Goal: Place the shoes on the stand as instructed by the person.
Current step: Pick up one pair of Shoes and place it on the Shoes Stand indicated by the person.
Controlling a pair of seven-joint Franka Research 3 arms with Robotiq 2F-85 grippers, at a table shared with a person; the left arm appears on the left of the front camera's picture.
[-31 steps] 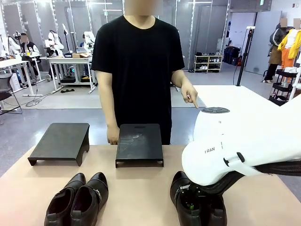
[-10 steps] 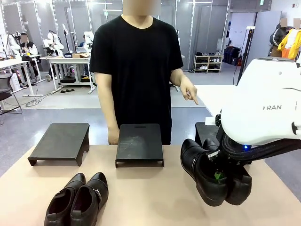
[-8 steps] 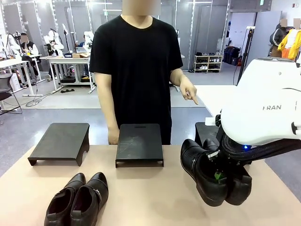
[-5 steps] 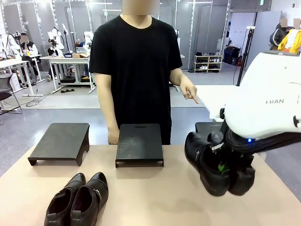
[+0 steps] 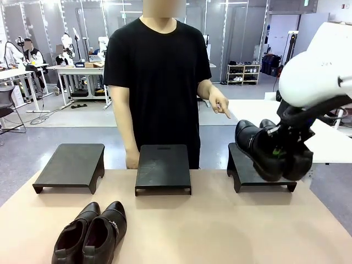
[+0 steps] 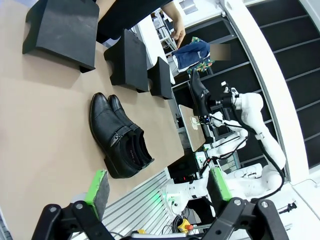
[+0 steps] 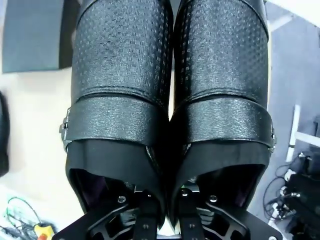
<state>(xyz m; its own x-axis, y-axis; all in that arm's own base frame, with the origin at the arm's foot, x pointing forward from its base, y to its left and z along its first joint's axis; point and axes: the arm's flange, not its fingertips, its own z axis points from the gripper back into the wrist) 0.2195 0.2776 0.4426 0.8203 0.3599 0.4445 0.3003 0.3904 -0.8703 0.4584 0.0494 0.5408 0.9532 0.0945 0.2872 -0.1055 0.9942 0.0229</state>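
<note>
One pair of black shoes (image 5: 270, 149) hangs tilted in the air over the right-hand black stand (image 5: 247, 177), toes toward the person. My right gripper (image 5: 281, 152) is shut on this pair; in the right wrist view its fingers (image 7: 145, 220) pinch the two inner walls of the shoes (image 7: 170, 90) together. The person's hand (image 5: 220, 105) points down toward that right stand. A second pair of shoes (image 5: 91, 234) (image 6: 120, 142) lies on the table at the front left. My left gripper (image 6: 157, 186) hovers open and holds nothing, well away from that pair.
Two more black stands, the left one (image 5: 70, 164) and the middle one (image 5: 163, 166), sit bare along the far side of the tan table (image 5: 220, 231). The person stands right behind the middle stand. Other tables and racks fill the room behind.
My right arm has raised the held pair and carried it right and away from me, from above the table's front right to over the right stand. The rest is unchanged.
</note>
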